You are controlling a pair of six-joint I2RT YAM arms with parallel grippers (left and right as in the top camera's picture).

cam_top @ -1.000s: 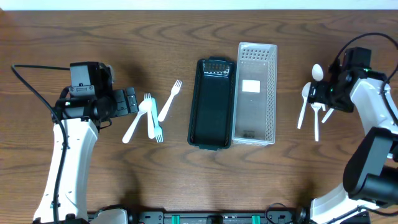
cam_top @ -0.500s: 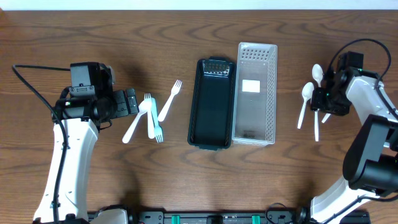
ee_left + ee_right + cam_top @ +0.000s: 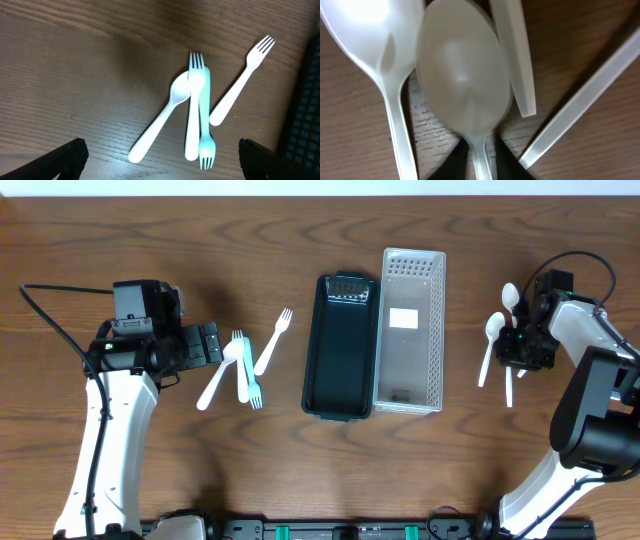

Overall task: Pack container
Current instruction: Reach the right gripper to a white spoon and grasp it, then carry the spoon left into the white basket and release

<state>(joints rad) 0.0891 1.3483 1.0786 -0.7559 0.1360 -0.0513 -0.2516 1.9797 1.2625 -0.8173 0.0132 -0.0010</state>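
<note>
Spoon (image 3: pixel 462 80) lies on the desk (image 3: pixel 360 150), its neck pinched between the nearly closed jaws of the right gripper (image 3: pixel 481 156).

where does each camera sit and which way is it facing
Overhead: fixed above the wooden table, looking straight down; left claw, right claw and black plastic tray show.
Left wrist: on the left arm, facing down at a pale blue plastic fork; its open fingertips show.
Right wrist: close above a white plastic spoon; dark fingers flank its handle.
Shared: overhead also shows that fork.
</note>
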